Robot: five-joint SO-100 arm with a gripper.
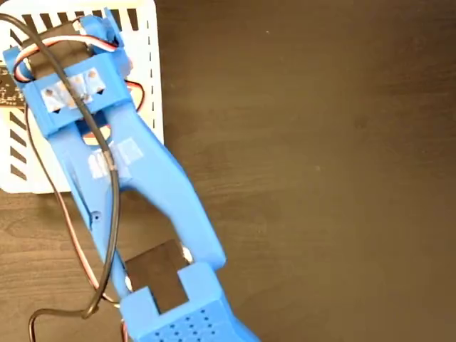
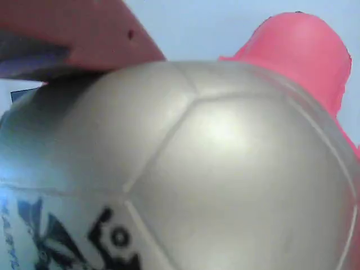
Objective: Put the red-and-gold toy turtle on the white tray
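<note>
The red-and-gold toy turtle (image 2: 225, 157) fills the wrist view: its shiny domed shell with the black logo at the lower left, its coral-red head (image 2: 304, 50) at the upper right. One finger (image 2: 84, 34) presses on the shell's upper left; the other is hidden. In the fixed view my gripper (image 1: 100, 32) hangs over the white tray (image 1: 146, 64) at the upper left, and the blue arm hides the turtle. Pale tray surface (image 2: 214, 22) shows behind the turtle.
The blue arm (image 1: 157, 192) runs diagonally from its base at the bottom of the fixed view up to the tray, with a black cable (image 1: 107, 214) and red wires looping alongside. The dark wooden table (image 1: 320, 178) spreads to the right.
</note>
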